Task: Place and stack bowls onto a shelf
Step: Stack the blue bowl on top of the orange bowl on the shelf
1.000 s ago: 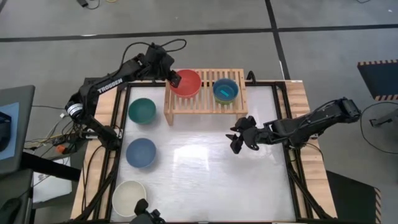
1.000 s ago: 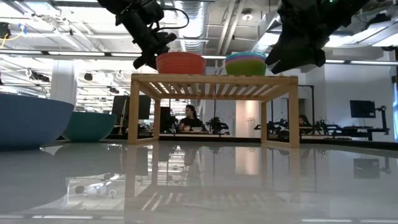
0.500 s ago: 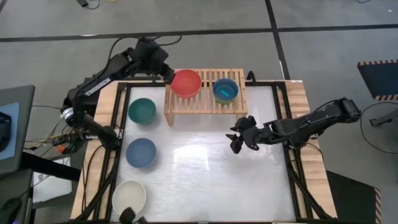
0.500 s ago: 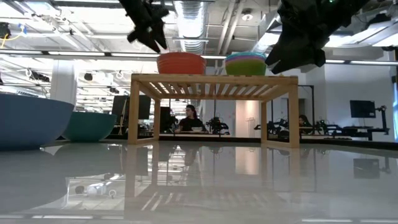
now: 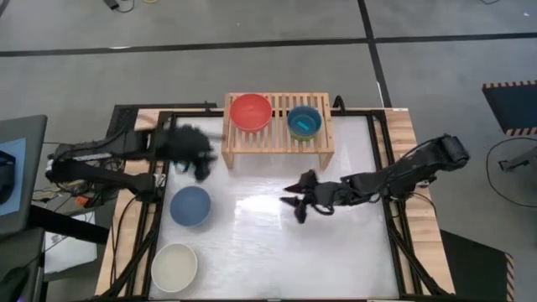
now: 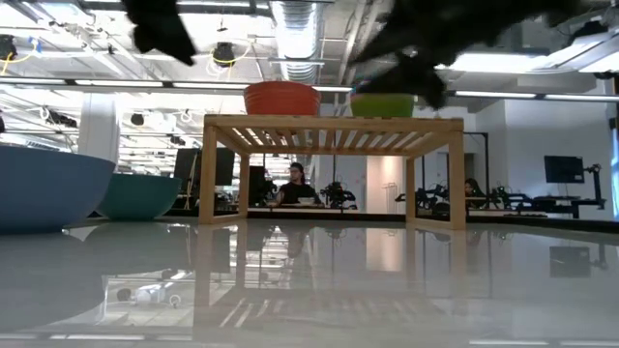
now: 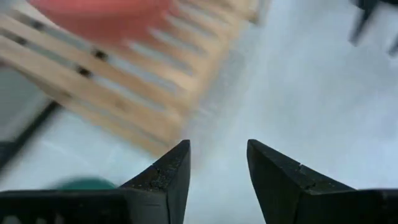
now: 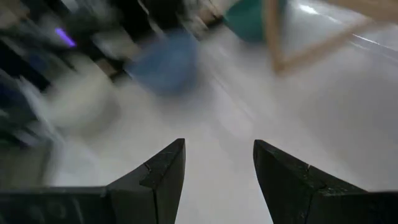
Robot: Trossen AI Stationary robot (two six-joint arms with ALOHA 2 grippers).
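Observation:
The red bowl (image 5: 251, 111) and a stack of bowls with a cyan one on top (image 5: 304, 122) stand on the light-wood shelf (image 5: 277, 143) at the table's far side. The slate blue bowl (image 5: 190, 205) and the cream bowl (image 5: 174, 267) rest on the table at the left. The dark green bowl (image 6: 140, 196) stands left of the shelf; in the high view my left gripper hides it. My left gripper (image 5: 200, 158) is open and empty above it, blurred. My right gripper (image 5: 300, 204) is open and empty over the table's middle.
The shelf's near left leg (image 7: 155, 127) is close in front of my left gripper. Bare white tabletop (image 5: 277, 252) lies near of the shelf. People sit at desks in the room beyond the table (image 6: 290, 184).
My left gripper has come away from the red bowl's left rim. It has swung fast toward the table's near left, to above the dark green bowl. The red bowl stays on the shelf. My right gripper has gone toward the table's left edge.

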